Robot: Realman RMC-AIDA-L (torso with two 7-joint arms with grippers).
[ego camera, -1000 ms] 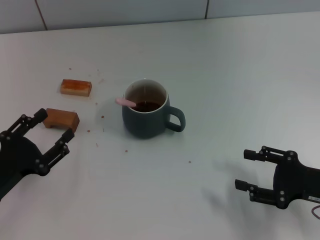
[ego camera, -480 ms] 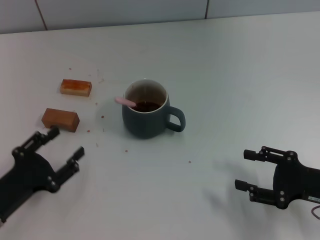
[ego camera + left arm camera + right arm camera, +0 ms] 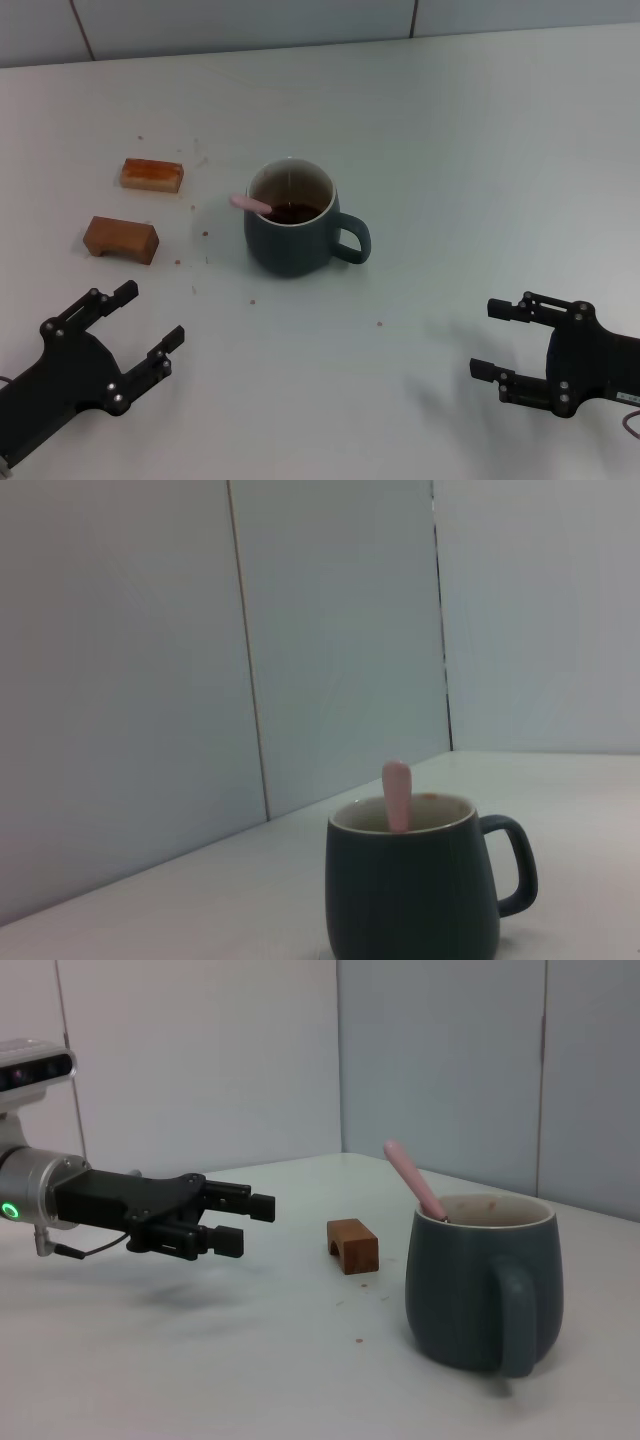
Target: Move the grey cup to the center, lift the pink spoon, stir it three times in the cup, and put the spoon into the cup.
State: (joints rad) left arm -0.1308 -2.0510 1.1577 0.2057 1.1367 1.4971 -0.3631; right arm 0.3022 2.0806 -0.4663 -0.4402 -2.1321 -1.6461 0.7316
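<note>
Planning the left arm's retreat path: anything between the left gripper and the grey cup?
Head view: only bare table with crumbs between left gripper and grey cup.

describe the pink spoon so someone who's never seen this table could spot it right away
Find the grey cup standing alone mid-table, handle toward the robot's right. The pink spoon stands inside it, its pale pink handle leaning out over the rim on the side facing the two brown wooden blocks. It is the only pink, slim thing there; the blocks are chunky and lie flat.

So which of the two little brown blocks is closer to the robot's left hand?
The nearer wooden block, the darker one. The orange-topped block lies farther back from the open left gripper.
</note>
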